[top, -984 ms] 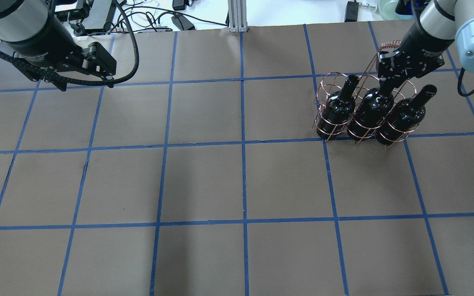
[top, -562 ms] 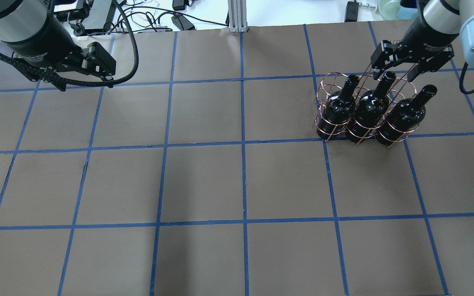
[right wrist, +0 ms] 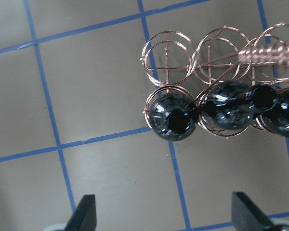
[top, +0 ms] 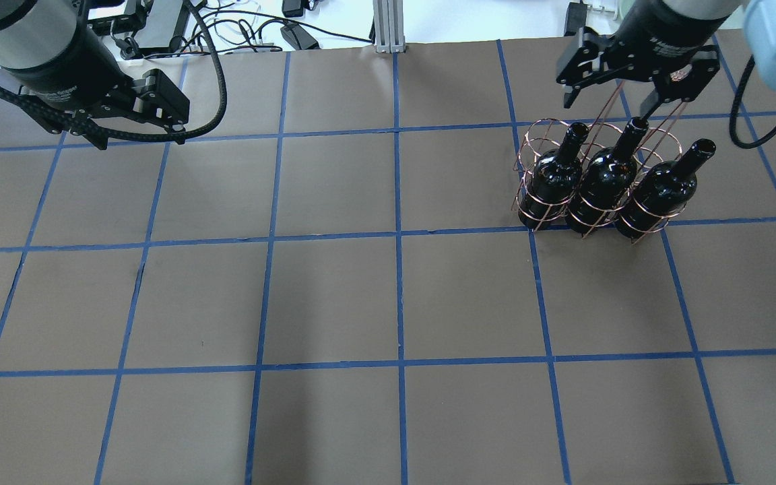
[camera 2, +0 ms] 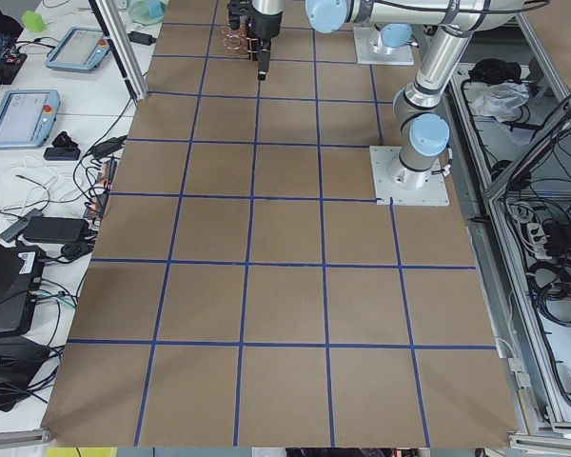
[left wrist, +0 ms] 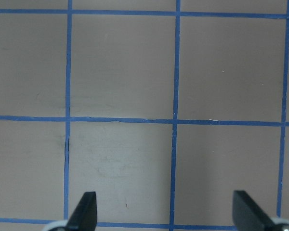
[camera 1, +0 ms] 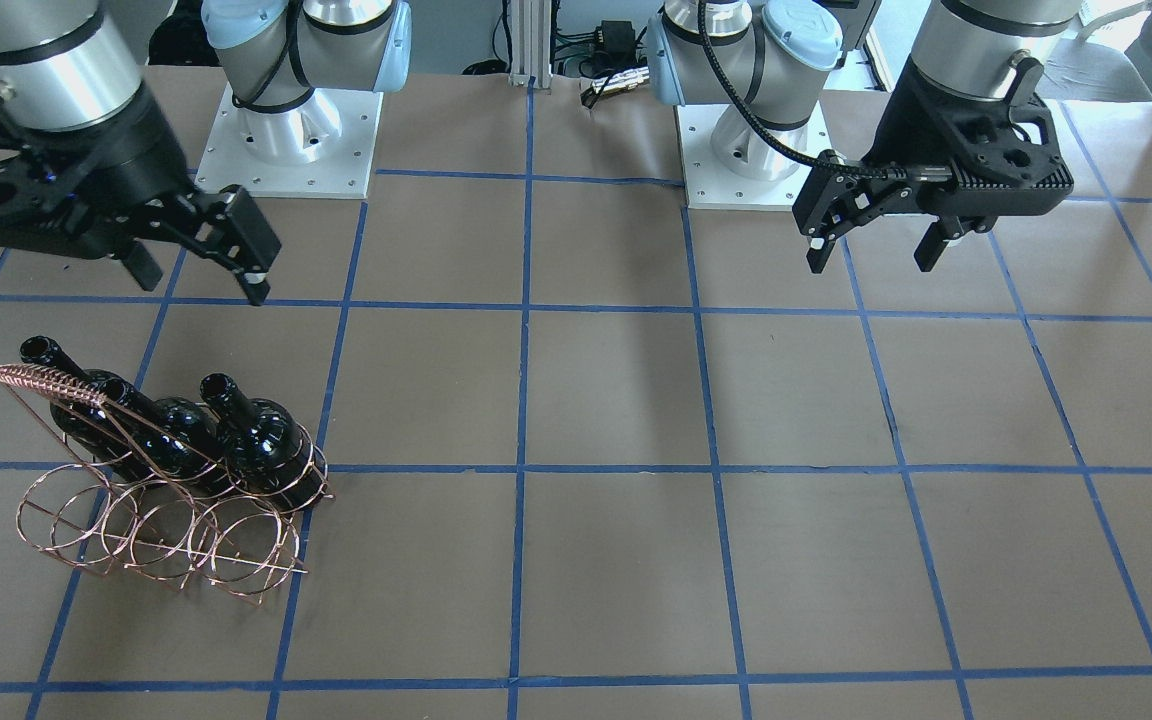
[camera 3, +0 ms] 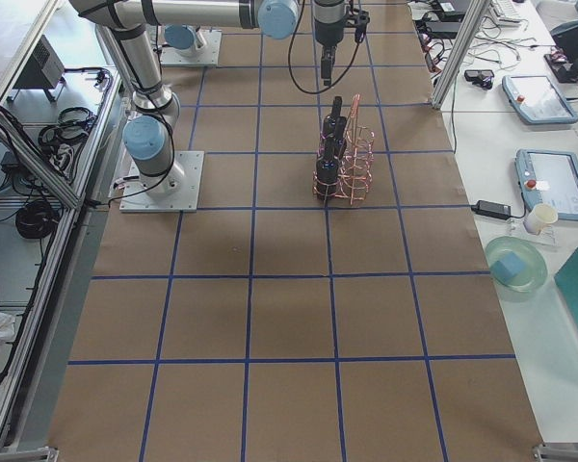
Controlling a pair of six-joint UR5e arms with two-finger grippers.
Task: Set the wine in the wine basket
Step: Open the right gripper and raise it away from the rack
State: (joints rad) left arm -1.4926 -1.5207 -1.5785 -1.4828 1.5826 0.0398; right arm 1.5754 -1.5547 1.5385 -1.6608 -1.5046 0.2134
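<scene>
Bright, even light from above filled every view. The brown paper-covered bench point(top: 334, 296) with its blue tape grid took only faint, soft-edged shadows, plus a pale sheen in the front-facing view. The three glossy black glass wine bottles point(top: 603, 178) carried small white glints, clearest in the right wrist view. Both side views rendered far things tiny and indistinct; white surfaces point(top: 469, 20) beyond the bench looked washed out.
</scene>
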